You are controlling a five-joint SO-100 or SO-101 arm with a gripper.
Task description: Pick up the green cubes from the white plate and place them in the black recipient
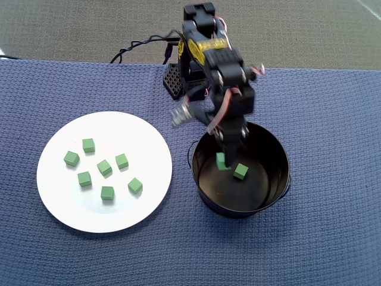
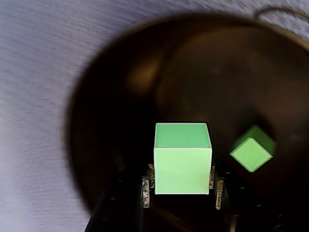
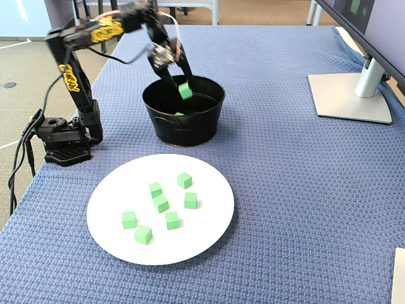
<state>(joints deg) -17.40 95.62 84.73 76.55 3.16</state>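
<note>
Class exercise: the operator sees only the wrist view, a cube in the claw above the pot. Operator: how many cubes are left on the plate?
Observer: Seven cubes remain on the plate.
Operator: Which side of the pot is the plate?
Observer: In the overhead view, the plate lies left of the pot, apart from it.
Operator: What else is on the table?
Observer: A monitor stand at the fixed view's right edge.
</note>
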